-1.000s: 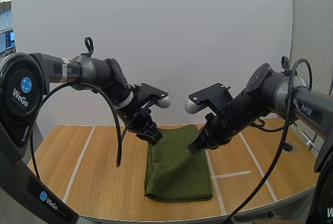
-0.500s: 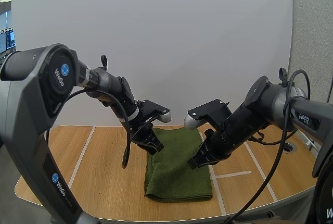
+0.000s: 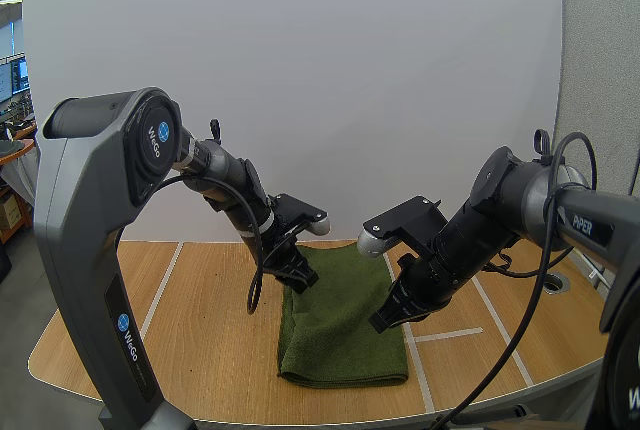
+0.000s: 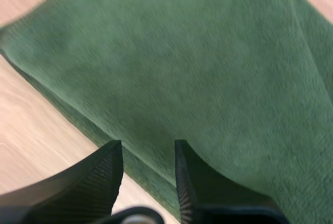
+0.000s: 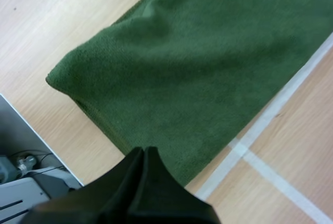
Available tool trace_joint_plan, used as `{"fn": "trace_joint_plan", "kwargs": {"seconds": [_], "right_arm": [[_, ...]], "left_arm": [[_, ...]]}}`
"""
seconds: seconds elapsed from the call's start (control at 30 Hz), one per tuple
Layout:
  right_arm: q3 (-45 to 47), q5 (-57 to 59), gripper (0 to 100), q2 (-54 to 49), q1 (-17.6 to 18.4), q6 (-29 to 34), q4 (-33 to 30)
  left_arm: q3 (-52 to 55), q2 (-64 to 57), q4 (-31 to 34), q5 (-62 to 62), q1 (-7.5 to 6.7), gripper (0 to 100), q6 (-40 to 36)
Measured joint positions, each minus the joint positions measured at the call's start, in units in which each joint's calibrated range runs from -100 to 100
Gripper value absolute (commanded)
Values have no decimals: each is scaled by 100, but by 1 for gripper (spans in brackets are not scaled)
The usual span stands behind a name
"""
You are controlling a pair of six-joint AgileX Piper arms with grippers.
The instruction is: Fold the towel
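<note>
Towel (image 3: 340, 325): dark green, flat, a long doubled strip on the pale wooden surface (image 3: 190, 320), between both arms.
Handling: probably soft, light and limp; the fuzzy pile should grip well; best pinched at an edge or corner.
Left pincer (image 4: 148, 148): fingers apart, empty, over the towel's left edge.
Right pincer (image 5: 143, 153): closed into 1 wedge, empty, at the right edge.
</note>
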Motion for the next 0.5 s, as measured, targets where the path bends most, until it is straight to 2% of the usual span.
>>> {"fn": "trace_joint_plan", "kwargs": {"seconds": [0.2,0.5], "right_arm": [[435,-418,0,844,0,-32,-37],[588,-1224,0,1265,0,-160,-48]], "left_arm": [[-369,165,-136,38,0,54,0],[-369,452,-136,-179,0,54,0]]}}
